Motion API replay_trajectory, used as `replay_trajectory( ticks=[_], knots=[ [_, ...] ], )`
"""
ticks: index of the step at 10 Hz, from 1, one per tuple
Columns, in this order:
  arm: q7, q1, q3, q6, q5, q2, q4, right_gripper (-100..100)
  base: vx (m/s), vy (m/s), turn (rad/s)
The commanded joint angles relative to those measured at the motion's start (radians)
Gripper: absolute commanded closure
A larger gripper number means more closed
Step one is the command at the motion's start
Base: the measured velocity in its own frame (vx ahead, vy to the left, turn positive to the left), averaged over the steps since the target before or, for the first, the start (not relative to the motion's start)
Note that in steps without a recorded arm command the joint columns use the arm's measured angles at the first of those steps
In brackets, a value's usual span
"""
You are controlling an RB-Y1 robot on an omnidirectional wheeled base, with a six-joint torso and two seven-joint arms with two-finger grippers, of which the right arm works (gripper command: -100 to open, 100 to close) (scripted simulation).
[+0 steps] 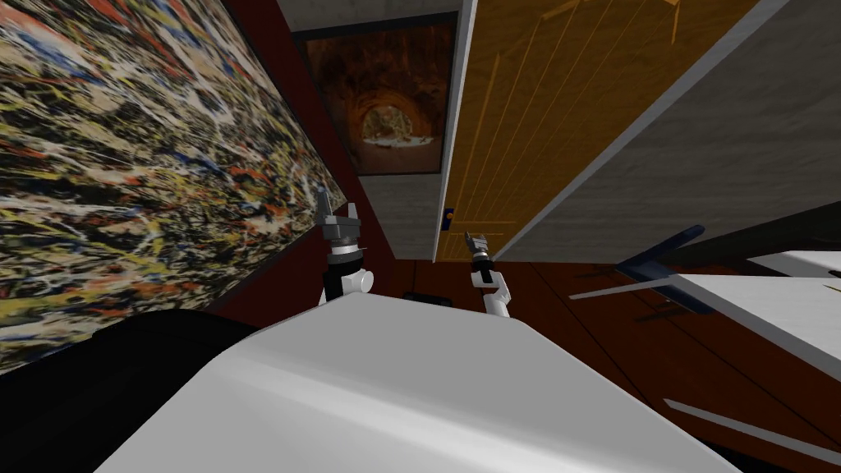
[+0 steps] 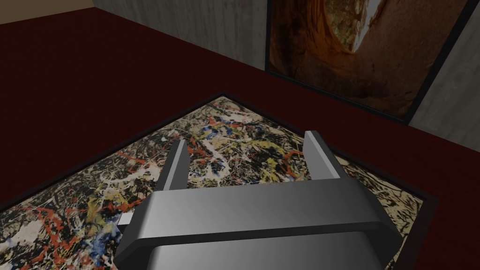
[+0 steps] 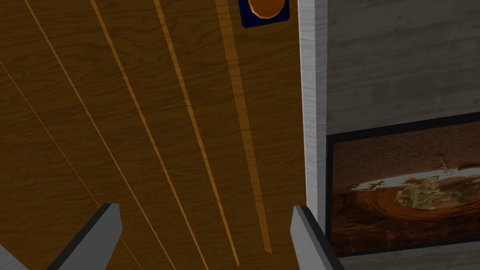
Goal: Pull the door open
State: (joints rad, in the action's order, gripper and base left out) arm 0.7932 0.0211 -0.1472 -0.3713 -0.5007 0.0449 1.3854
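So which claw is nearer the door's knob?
Right. The right claw faces the wooden door, open, short of the knob. The left claw is off beside the splatter painting, farther away.

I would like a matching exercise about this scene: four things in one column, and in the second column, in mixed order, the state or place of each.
Column A
1 door knob
2 left gripper
3 right gripper
4 cave picture

Column B
a open, facing the wooden door
b black-framed, beside the door frame
c orange, on a dark blue plate
d open, facing the splatter painting

Pairs: 1-c, 2-d, 3-a, 4-b
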Motion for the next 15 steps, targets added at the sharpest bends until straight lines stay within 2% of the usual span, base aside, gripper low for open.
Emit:
replay_trajectory(
  ticks=[1,6,11,12,13,15],
  knots=[
    [0.027,0.014,-0.005,0.001,-0.019,-0.004,-0.030,-100,0.099,0.040,0.015],
    [0.097,0.052,-0.017,0.004,-0.069,-0.024,-0.111,-100,0.091,0.028,0.014],
    [0.201,0.109,-0.035,0.008,-0.143,-0.066,-0.232,-100,0.142,0.043,0.017],
    [0.188,0.105,-0.036,0.003,-0.134,-0.059,-0.222,-100,0.064,0.019,0.004],
    [0.200,0.112,-0.054,0.004,-0.132,-0.032,-0.232,-100,0.051,-0.005,0.182],
    [0.216,0.121,-0.088,0.004,-0.126,-0.014,-0.244,-100,0.119,-0.019,0.232]
  ],
)
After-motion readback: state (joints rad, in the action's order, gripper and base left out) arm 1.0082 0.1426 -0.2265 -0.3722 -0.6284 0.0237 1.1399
